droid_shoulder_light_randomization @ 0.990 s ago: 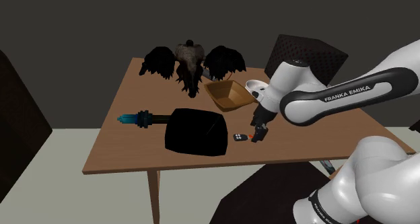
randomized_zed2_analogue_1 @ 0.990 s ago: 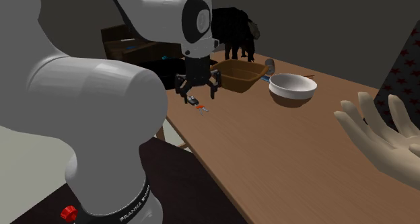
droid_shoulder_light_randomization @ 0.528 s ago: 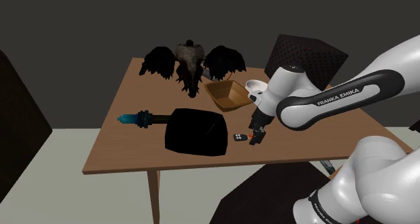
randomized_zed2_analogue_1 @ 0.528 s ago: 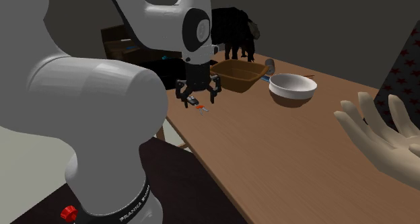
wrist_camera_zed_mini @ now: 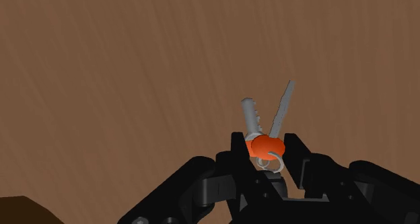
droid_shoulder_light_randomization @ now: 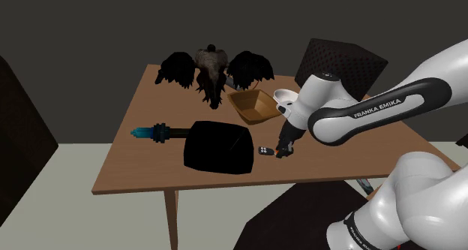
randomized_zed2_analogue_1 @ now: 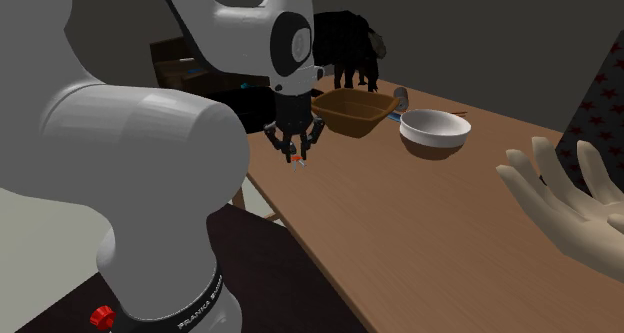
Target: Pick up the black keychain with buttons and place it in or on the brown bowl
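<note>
The keychain lies on the wooden table [droid_shoulder_light_randomization: 150, 166], its black fob with buttons [droid_shoulder_light_randomization: 265, 151] beside my gripper [droid_shoulder_light_randomization: 283, 152]. In the wrist view my gripper [wrist_camera_zed_mini: 268, 153] is shut on the keychain's orange piece [wrist_camera_zed_mini: 266, 146], and two grey keys [wrist_camera_zed_mini: 283, 112] stick out past the fingertips over the wood. From the second exterior view the gripper [randomized_zed2_analogue_1: 295, 158] points straight down at the table, fingers drawn together. The brown bowl [droid_shoulder_light_randomization: 253, 106] stands just beyond the gripper, toward the table's far side, and shows again as the brown bowl [randomized_zed2_analogue_1: 352, 111] behind the hand.
A white bowl [droid_shoulder_light_randomization: 285, 98] sits next to the brown one. A flat black object [droid_shoulder_light_randomization: 217, 146] and a blue-black tool [droid_shoulder_light_randomization: 156, 133] lie toward the shoulder view's left. A dark winged figure [droid_shoulder_light_randomization: 212, 72] stands at the far edge. A pale hand model [randomized_zed2_analogue_1: 565, 196] reaches in from the second exterior view's right.
The fingers stood wide apart over the keychain and have now closed on it. The hand has sunk slightly toward the table.
</note>
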Controlling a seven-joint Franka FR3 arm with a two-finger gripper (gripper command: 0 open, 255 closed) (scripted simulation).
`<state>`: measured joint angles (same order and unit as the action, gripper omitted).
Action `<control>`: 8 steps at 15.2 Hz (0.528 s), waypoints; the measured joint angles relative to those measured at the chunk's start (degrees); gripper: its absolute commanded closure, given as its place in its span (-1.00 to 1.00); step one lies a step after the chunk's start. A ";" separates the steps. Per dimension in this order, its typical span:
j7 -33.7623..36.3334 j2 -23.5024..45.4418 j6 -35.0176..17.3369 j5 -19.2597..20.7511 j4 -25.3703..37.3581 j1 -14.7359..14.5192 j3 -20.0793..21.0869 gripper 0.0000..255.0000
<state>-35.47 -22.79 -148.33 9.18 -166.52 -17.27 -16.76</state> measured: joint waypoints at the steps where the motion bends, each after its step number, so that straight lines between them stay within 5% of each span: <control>1: 0.02 0.00 -0.03 0.02 -0.01 0.02 0.00 1.00; 8: 0.20 -1.49 2.13 0.09 0.57 0.23 0.26 1.00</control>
<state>-35.27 -24.29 -146.20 9.26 -165.95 -17.04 -16.51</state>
